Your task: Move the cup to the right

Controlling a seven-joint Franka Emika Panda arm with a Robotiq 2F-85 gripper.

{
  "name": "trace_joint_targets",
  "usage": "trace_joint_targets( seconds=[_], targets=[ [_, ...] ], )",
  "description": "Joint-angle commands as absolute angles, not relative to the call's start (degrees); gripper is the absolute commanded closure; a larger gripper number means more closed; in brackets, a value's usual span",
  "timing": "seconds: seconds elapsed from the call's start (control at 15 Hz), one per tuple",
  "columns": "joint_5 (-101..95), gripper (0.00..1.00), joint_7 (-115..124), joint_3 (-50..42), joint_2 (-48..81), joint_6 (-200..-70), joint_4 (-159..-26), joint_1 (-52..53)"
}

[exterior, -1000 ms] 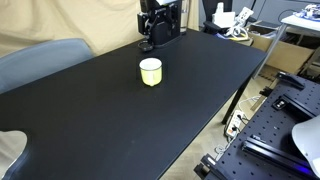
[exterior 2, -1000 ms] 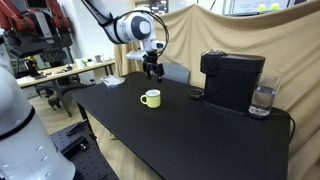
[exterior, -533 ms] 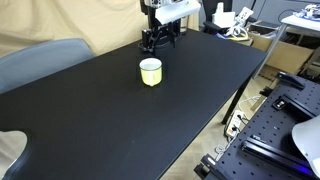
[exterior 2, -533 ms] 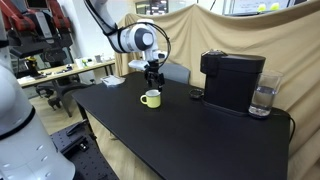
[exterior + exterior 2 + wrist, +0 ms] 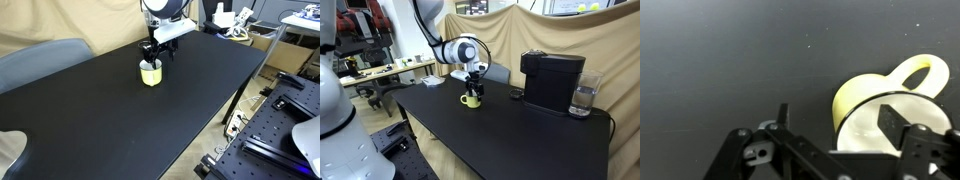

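Cup (image 5: 150, 73) on table (image 5: 110, 125), gripper (image 5: 152, 58) just above it — coffee machine (image 5: 552, 80) well apart

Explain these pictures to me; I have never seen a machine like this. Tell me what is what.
The machine is a robot arm; at its end sits a gripper, a two-fingered clamp. Two pictures come from cameras standing in the room at different spots; the third comes from a camera on the arm's wrist, looking past the fingers. On the black table stands a pale-yellow cup with a handle, and the gripper hangs right over it. In the wrist view the fingers are apart, one seemingly outside the cup's wall and one over its inside, so nothing is gripped yet. An exterior view also shows a black coffee machine and a glass on the table.
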State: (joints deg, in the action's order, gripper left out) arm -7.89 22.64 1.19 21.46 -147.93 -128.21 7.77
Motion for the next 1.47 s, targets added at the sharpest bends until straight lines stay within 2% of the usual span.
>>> trace_joint_targets(
  seconds=[0.0, 0.53, 0.6, 1.07, 1.4],
  targets=[
    [-6.87, 0.4, 24.39, -0.59, 25.02, -147.61, -124.97, 9.66],
    [-3.87, 0.95, 23.64, -0.99, 26.61, -147.8, -123.52, 10.3],
    [-3.41, 0.99, 23.53, -0.93, 26.52, -147.74, -123.5, 10.25],
    [-3.21, 0.98, 23.6, -2.09, 24.73, -145.57, -123.13, 10.11],
    [-4.54, 0.98, 25.04, -6.49, 20.82, -141.56, -121.87, 8.67]
  ],
)
